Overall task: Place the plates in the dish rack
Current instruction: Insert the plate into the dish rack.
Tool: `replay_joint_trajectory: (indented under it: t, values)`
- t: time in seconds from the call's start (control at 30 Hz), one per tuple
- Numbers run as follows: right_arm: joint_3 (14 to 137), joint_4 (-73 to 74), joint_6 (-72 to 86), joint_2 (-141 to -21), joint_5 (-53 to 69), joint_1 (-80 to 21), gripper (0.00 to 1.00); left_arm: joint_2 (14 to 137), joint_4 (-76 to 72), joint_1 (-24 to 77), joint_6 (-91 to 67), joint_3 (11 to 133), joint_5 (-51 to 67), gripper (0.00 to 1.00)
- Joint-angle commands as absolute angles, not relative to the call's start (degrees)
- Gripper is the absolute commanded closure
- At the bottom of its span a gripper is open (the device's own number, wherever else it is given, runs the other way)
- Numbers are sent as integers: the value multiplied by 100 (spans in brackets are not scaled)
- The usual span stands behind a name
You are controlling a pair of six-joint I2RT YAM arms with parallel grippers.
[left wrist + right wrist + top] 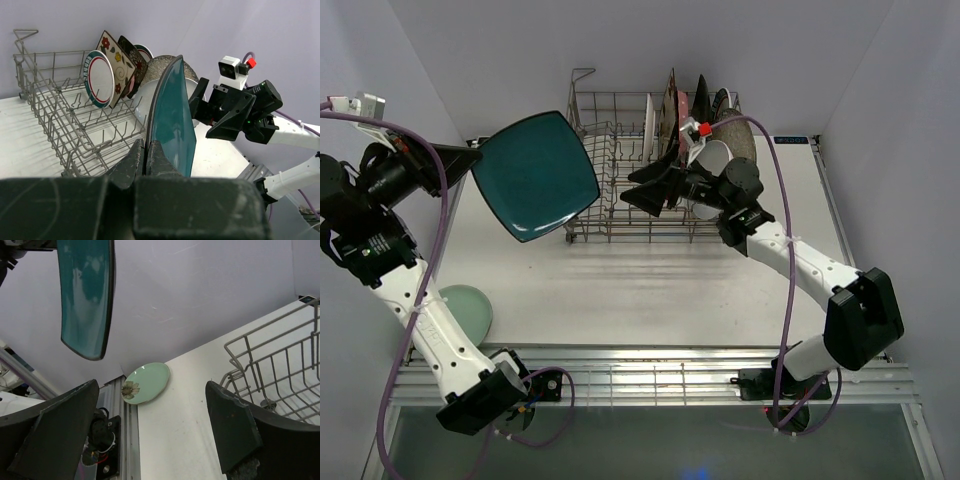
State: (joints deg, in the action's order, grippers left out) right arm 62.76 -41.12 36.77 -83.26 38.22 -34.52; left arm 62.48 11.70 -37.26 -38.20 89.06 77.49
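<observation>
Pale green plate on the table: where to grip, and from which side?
The pale green plate lies flat, so only its raised rim gives a hold. Come in low from the near-left edge of the table, where the rim seems to overhang, one finger under.

Plain pale lavender walls (470,60) on three sides. White matte tabletop (620,290), ribbed silver metal rail (650,375) along near edge. Soft even light.

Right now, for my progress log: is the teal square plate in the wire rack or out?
Out. The left tool holds the teal square plate aloft by its edge, not seated between the grey wire dish rack's tines.
</observation>
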Motion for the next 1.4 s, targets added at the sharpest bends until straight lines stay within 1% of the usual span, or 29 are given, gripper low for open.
replay_joint_trajectory:
  t: [0.0, 0.2, 0.33, 0.47, 0.5, 0.6, 0.8, 0.83, 0.87, 0.9, 0.97, 1.0, 1.17, 1.23, 1.37]
  values:
    - [6767, -4597, 3788, -8446, 4025, -3647, 8, 6152, 844, -3639, -4140, 8912, 7638, 100]
    - [7233, -4570, 3797, -8841, 4069, -3928, 9, 6214, 791, -3454, -4140, 8807, 7559, 100]
    - [7593, -4395, 3762, -9078, 4061, -4104, 11, 6258, 782, -3322, -4113, 8745, 7550, 100]
    - [7962, -4272, 3744, -9325, 4104, -4236, 16, 6232, 782, -3235, -4070, 8666, 7506, 100]
    - [8006, -4271, 3753, -9386, 4104, -4254, 19, 6240, 782, -3217, -4061, 8640, 7488, 100]
    - [8077, -4263, 3753, -9431, 4069, -4315, 24, 6275, 782, -3173, -4034, 8622, 7497, 100]
    - [8051, -4166, 3648, -9396, 3894, -4333, 42, 6310, 782, -3120, -3946, 8517, 7453, 100]
    - [8059, -4140, 3639, -9396, 3885, -4333, 48, 6311, 782, -3111, -3938, 8499, 7444, 100]
    - [8068, -4148, 3639, -9404, 3885, -4333, 52, 6311, 791, -3085, -3929, 8482, 7436, 100]
    - [8068, -4131, 3647, -9430, 3885, -4333, 57, 6319, 782, -3059, -3911, 8464, 7427, 100]
    - [8112, -4122, 3665, -9448, 3894, -4333, 63, 6346, 791, -2989, -3902, 8429, 7374, 100]
    - [8121, -4113, 3665, -9474, 3876, -4333, 71, 6346, 782, -2971, -3894, 8420, 7365, 100]
    - [8104, -3991, 3691, -9483, 3710, -4333, 92, 6390, 782, -2857, -3806, 8359, 7313, 100]
    - [8086, -3964, 3683, -9448, 3595, -4333, 92, 6398, 782, -2830, -3753, 8332, 7304, 98]
    - [8068, -3876, 3683, -9413, 3463, -4333, 92, 6425, 773, -2821, -3709, 8271, 7268, 83]
